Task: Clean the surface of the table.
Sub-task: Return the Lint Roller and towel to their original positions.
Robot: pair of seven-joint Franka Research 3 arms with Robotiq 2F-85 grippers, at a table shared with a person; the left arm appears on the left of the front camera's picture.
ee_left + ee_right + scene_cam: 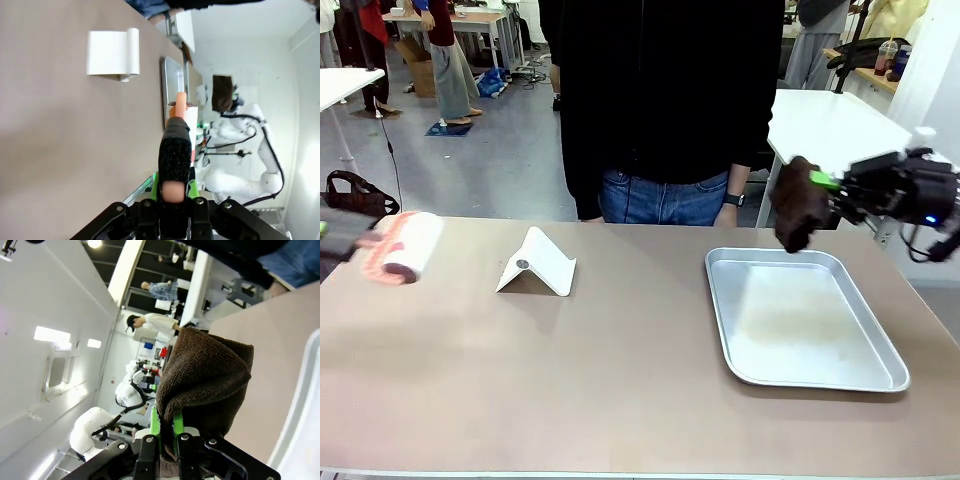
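The tan-brown table (620, 380) runs across the front view. My left gripper (358, 240) hovers over its far left corner, shut on a pink and white roller (402, 246) that looks blurred. In the left wrist view the fingers (175, 155) clamp the roller's pink handle (181, 102). At the right, my right gripper (823, 184) is shut on a dark brown cloth (797, 206), which hangs above the far edge of the tray. The right wrist view has the cloth (207, 375) bunched between the green pads (177, 421).
A shallow silver metal tray (885, 352) lies on the right half of the table, bare inside. A small white folded stand (536, 263) sits left of centre. A person in black top and jeans (665, 110) stands at the far edge.
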